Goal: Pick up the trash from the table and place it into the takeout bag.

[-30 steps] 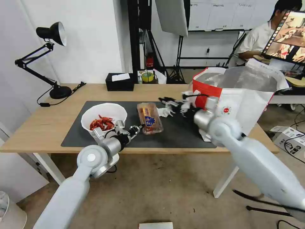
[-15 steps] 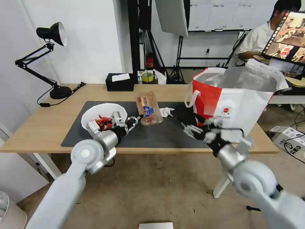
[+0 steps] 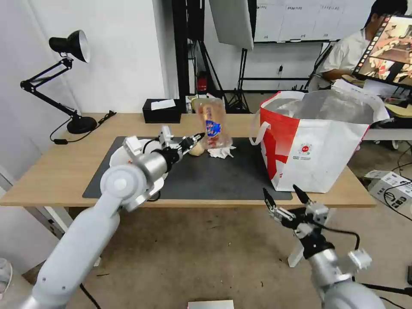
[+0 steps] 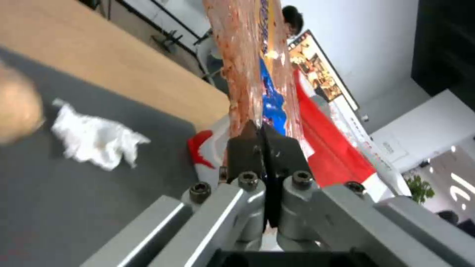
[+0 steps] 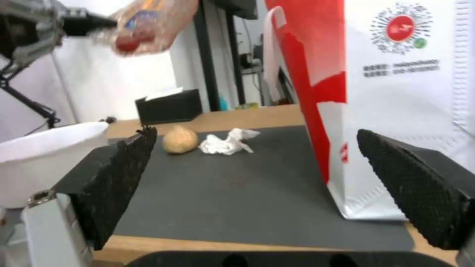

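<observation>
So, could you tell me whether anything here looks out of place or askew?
Nothing spilled. The clear clamshell tray hangs steeply tilted, pinched at one edge by the left gripper above the mat. The right gripper hovers open in front of the table edge, above table height.

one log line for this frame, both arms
left end effector: shut on clamshell tray, lifted over mat | right end effector: open, in front of table edge, above table height | takeout bag: upright

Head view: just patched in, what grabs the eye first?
The left gripper holds the clear clamshell tray upright in the air above the dark mat. The big red-and-white takeout bag stands open at the table's right end, and the right gripper hangs open in front of the table's front edge, above table height.
</observation>
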`<state>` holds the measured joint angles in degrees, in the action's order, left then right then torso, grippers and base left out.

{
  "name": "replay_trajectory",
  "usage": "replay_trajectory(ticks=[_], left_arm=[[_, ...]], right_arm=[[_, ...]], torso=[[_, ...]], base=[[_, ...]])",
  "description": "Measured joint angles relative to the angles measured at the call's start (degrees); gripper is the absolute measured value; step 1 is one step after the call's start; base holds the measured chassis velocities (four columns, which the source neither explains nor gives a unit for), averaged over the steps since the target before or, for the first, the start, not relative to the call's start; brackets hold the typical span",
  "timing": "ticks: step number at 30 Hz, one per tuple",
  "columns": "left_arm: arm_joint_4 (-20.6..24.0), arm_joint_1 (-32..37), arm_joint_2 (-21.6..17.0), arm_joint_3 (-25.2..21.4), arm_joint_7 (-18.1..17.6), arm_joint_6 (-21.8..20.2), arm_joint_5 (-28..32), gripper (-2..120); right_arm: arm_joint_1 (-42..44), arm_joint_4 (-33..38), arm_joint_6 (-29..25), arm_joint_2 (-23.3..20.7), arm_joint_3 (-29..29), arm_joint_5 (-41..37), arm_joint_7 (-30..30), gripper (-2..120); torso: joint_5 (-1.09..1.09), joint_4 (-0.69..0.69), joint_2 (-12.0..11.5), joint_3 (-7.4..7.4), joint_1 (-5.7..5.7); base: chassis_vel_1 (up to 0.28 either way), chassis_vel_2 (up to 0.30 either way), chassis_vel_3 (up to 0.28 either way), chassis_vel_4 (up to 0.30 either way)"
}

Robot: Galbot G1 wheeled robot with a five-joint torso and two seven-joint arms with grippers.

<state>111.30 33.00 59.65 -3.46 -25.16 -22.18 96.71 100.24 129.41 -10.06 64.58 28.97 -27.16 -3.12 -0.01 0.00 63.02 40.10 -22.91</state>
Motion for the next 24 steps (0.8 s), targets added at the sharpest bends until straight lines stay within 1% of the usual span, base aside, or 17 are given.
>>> replay_trajectory(ticks=[1,3,4,7,8,11,12,14,15,17,18,21,22,24], left_arm=[[0.00,0.00,0.00,0.00,0.00,0.00,0.00,0],[-1.56,-3.78,0.14,2.40,0.02,0.21,0.40,0],[-1.56,-3.78,0.14,2.40,0.02,0.21,0.40,0],[-5.26,-11.36,1.83,7.50,0.04,0.42,0.79,0],[-5.26,-11.36,1.83,7.50,0.04,0.42,0.79,0],[-9.31,-17.13,4.71,11.40,0.03,0.69,0.67,0],[-9.31,-17.13,4.71,11.40,0.03,0.69,0.67,0],[-12.07,-20.24,7.16,13.52,-0.10,0.94,0.05,0],[-12.07,-20.24,7.16,13.52,-0.10,0.94,0.05,0],[-15.50,-23.72,10.21,15.62,-0.19,1.32,-0.74,0],[-15.50,-23.72,10.21,15.62,-0.19,1.32,-0.74,0],[-19.78,-27.80,14.14,17.75,-0.29,1.59,-2.20,0],[-19.78,-27.80,14.14,17.75,-0.29,1.59,-2.20,0],[-22.84,-30.17,17.12,19.19,-0.44,1.81,-4.42,0]], right_arm=[[0.00,0.00,0.00,0.00,0.00,0.00,0.00,100],[0.78,-0.34,-1.12,1.48,-0.08,1.58,0.07,100],[0.78,-0.34,-1.12,1.48,-0.08,1.58,0.07,100],[2.22,-1.29,-3.37,4.23,-0.20,4.71,0.19,100],[2.22,-1.29,-3.37,4.23,-0.20,4.71,0.19,100],[3.38,-2.73,-5.29,6.18,-0.97,6.61,0.36,100],[3.38,-2.73,-5.29,6.18,-0.97,6.61,0.36,100],[3.98,-3.58,-6.43,6.94,-1.76,7.64,0.50,100],[3.98,-3.58,-6.43,6.94,-1.76,7.64,0.50,100],[4.26,-4.33,-7.01,7.46,-2.33,8.10,0.77,100],[4.26,-4.33,-7.01,7.46,-2.33,8.10,0.77,100],[4.26,-4.78,-7.17,7.63,-2.58,8.09,0.84,100],[4.26,-4.78,-7.17,7.63,-2.58,8.09,0.84,100],[4.15,-5.05,-7.17,7.51,-2.61,7.95,0.85,100]], torso=[[0.00,0.00,0.00,0.00,0.00],[0.01,0.01,0.00,0.00,0.00],[0.01,0.01,0.00,0.00,0.00],[0.01,0.00,0.00,0.00,-0.01],[0.01,0.00,0.00,0.00,-0.01],[0.01,0.00,0.00,0.01,-0.01],[0.01,0.00,0.00,0.01,-0.01],[0.01,0.00,0.00,0.01,-0.01],[0.01,0.00,0.00,0.01,-0.01],[0.02,0.00,0.00,0.00,-0.01],[0.02,0.00,0.00,0.00,-0.01],[0.02,0.00,0.00,0.01,-0.01],[0.02,0.00,0.00,0.01,-0.01],[0.03,0.00,0.00,0.00,-0.01]], base=[[0.000,0.000,0.000,0.000],[0.000,0.000,0.000,0.000],[0.000,0.000,0.000,0.000],[0.000,0.000,0.000,0.000],[0.000,0.000,0.000,0.000],[0.000,0.000,0.000,0.000],[0.000,0.000,0.000,0.000],[0.000,0.000,0.000,0.000],[0.000,0.000,0.000,0.000],[0.000,0.000,0.000,0.000],[0.000,0.000,0.000,0.000],[0.000,0.000,0.000,0.000],[0.000,0.000,0.000,0.000],[0.000,0.000,0.000,0.000]])
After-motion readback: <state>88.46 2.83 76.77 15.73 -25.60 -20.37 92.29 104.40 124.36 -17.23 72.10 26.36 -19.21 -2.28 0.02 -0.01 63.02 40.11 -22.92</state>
